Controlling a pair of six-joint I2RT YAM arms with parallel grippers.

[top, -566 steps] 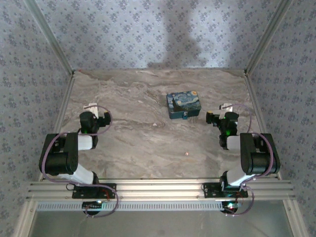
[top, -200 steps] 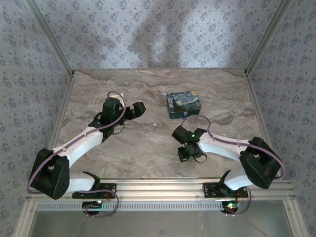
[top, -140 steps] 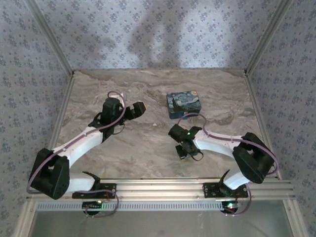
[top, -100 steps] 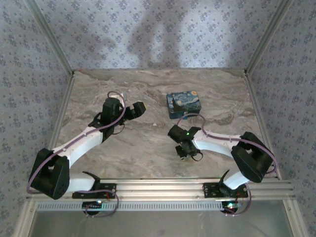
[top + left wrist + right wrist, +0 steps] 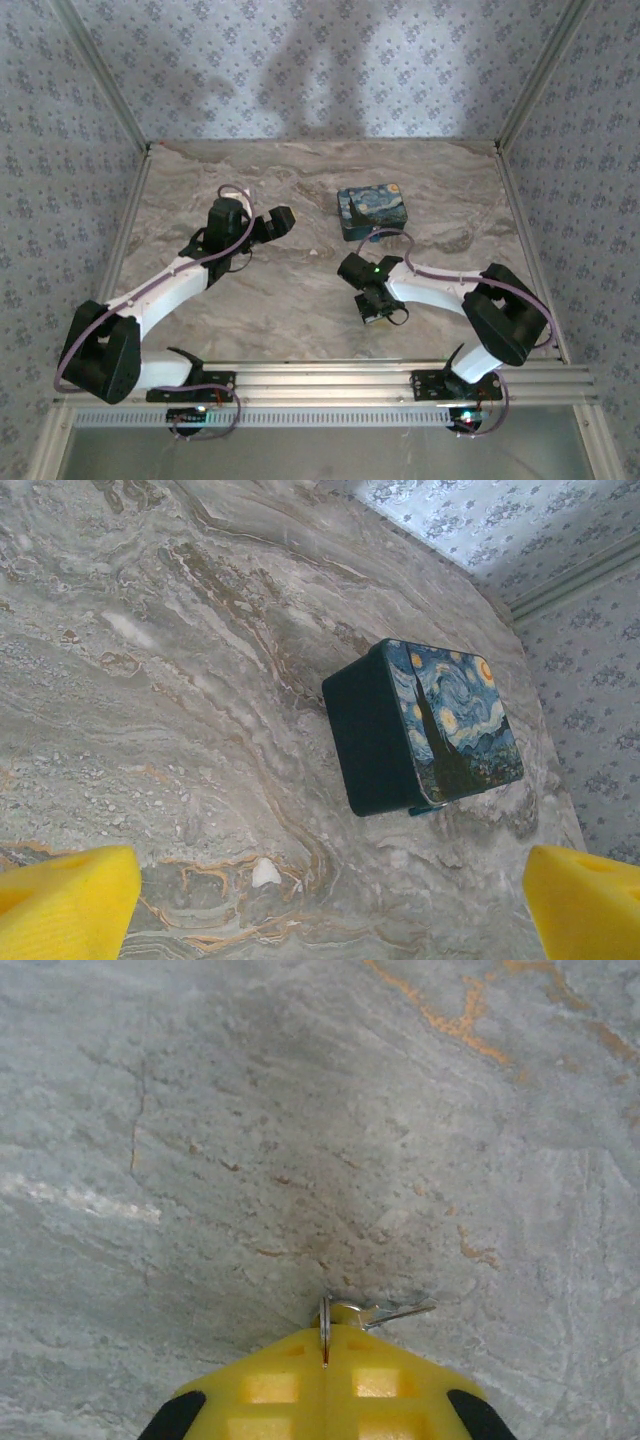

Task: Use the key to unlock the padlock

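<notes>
My right gripper (image 5: 372, 312) points down at the marble table, its yellow fingers (image 5: 260, 1390) shut on a thin metal ring. The key (image 5: 388, 1312), small and silvery, hangs from that ring. Its blade sticks out to the right, just over the stone. The blue starry-night box (image 5: 372, 213) stands at the back centre. A teal bit of the padlock (image 5: 428, 807) peeks from under the box's (image 5: 430, 730) lower edge. My left gripper (image 5: 280, 220) hovers left of the box, wide open (image 5: 325, 900) with its yellow fingertips (image 5: 65, 900) far apart and nothing between them.
A small white fleck (image 5: 265, 872) lies on the marble between my left fingers. Patterned walls with metal corner posts (image 5: 110, 100) enclose the table on three sides. The right arm's cable (image 5: 400, 240) loops close to the box's front.
Both arms have left their folded rest poses. The key lay bare on the table then, and my right gripper now holds it. Over the last second the right arm shifted slightly left. The left arm stayed still.
</notes>
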